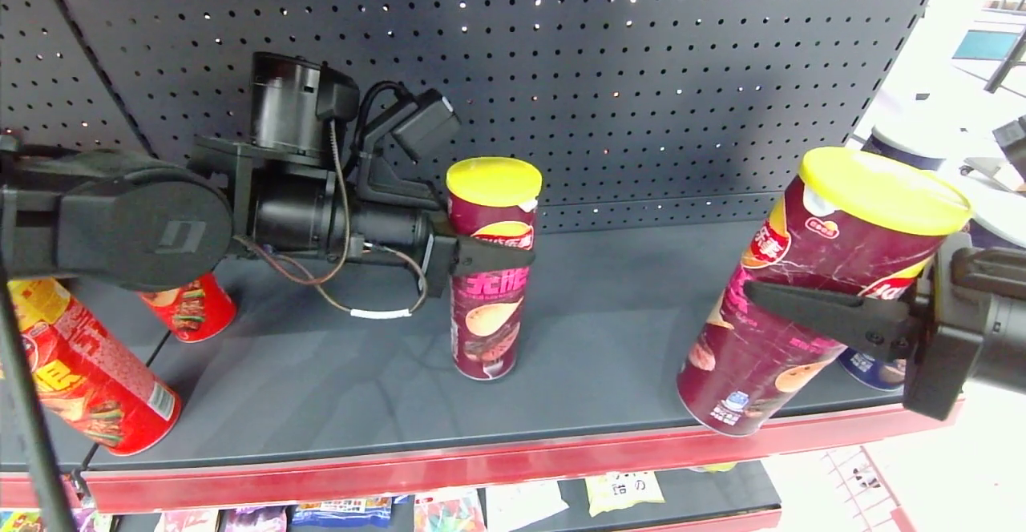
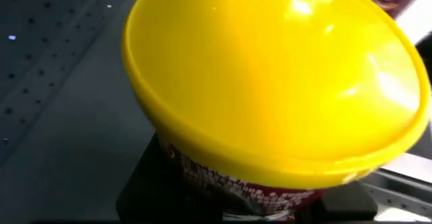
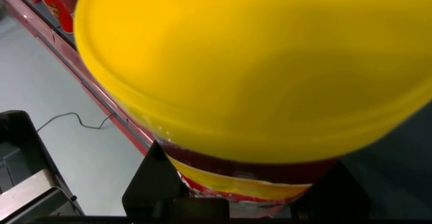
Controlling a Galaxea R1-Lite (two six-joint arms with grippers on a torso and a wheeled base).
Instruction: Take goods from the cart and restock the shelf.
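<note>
Cardboard, likely light but crushable: the left gripper (image 1: 490, 255) clasped the upright canister (image 1: 486, 320) mid-body on the shelf (image 1: 617, 332); the right gripper (image 1: 809, 314) clasped the tilted canister (image 1: 809, 251) likewise.

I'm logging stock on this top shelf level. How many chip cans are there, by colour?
Purple cans: 2
Red cans: 2
Blue cans: 2, partly hidden behind a purple one
Total: 6
</note>
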